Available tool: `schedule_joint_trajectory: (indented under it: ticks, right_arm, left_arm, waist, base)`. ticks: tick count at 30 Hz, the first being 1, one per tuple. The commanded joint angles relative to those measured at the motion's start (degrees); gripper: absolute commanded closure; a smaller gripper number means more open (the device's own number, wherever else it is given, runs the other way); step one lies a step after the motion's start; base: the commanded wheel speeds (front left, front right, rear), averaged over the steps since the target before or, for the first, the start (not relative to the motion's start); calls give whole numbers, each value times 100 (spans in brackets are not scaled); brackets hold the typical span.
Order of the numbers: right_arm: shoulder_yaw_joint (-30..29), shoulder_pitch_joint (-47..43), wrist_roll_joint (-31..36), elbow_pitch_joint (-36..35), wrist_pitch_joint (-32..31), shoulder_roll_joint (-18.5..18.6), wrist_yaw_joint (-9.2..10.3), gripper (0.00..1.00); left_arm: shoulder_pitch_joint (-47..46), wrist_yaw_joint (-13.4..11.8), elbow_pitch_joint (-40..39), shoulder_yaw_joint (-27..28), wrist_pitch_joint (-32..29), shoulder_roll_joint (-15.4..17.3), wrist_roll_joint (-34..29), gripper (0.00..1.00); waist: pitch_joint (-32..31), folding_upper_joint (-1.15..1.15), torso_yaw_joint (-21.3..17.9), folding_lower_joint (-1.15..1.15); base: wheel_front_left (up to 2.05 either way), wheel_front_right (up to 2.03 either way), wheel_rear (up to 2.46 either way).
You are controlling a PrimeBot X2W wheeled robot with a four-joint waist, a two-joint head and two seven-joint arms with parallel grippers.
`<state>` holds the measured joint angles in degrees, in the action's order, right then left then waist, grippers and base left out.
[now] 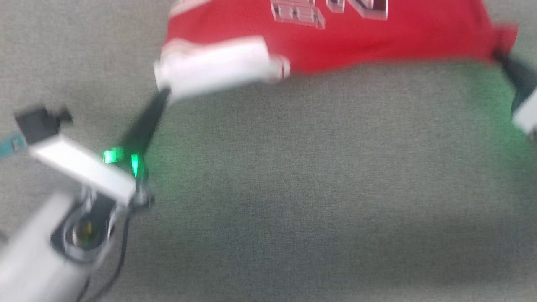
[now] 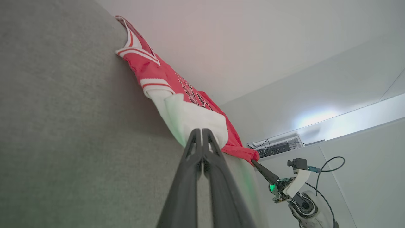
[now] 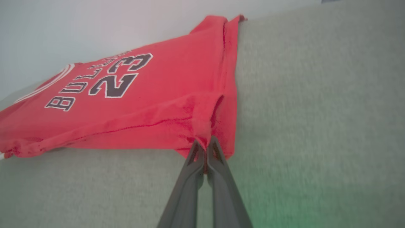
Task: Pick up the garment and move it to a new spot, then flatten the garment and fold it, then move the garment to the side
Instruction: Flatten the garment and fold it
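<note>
Pinching on the left: the left gripper (image 2: 201,131), two long dark fingers, is closed tight on a white inside-out flap at the corner of the red sleeveless basketball jersey (image 3: 142,104) with the black, white-edged "BULLS 23" print.
Jersey: strung between the two grippers, print up. The gripped edge is raised off the grey felt-like surface (image 1: 319,176), and the rest trails away from the fingertips and lies on it.
Right side: the right gripper (image 3: 205,142) is clamped on the red hem corner, with fabric bunched right at its tips.
Head view: pretty blurry, so fine detail is a no-go there.
Done so far, I'd say: it's picked up by two corners, probably mid-relocation or being pulled flat.
Left to do: that left corner is flipped white side out, so it isn't flat yet. No fold that I can see, and the shift to the side isn't done.
</note>
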<state>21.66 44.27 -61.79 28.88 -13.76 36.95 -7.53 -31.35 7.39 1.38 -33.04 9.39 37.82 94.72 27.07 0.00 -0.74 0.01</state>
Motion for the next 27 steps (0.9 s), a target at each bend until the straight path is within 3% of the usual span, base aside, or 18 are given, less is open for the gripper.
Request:
schedule_joint_trajectory:
  ticks: [1,10,16,22,27]
  right_arm:
    - [-42,-305,-105,-196,-72,100,8,100]
    - [-693,-2621,-827,-1798,-747,687,5,100]
    - [-1265,-3735,-779,-2573,-964,751,5,100]
    - [-1810,-3792,-523,-3011,-1133,445,5,100]
    - [-2062,-3181,-225,-2933,-1414,114,5,100]
  left_arm:
    - [260,9,-222,-16,-14,80,-87,100]
    - [2179,9,-1741,-190,47,897,-325,100]
    - [2903,10,-2600,-254,85,1323,-434,100]
    - [2401,9,-2692,-77,-82,1314,-471,100]
    - [1375,9,-2228,196,-407,1041,-288,100]
  waist:
    - [-94,0,-14,-1]
    - [-401,0,-97,-1]
    - [-448,0,-165,-1]
    - [-409,0,-199,-1]
    - [-254,0,-260,-1]
  base:
    - [0,0,0]
    - [0,0,0]
    - [0,0,0]
    - [0,0,0]
    - [0,0,0]
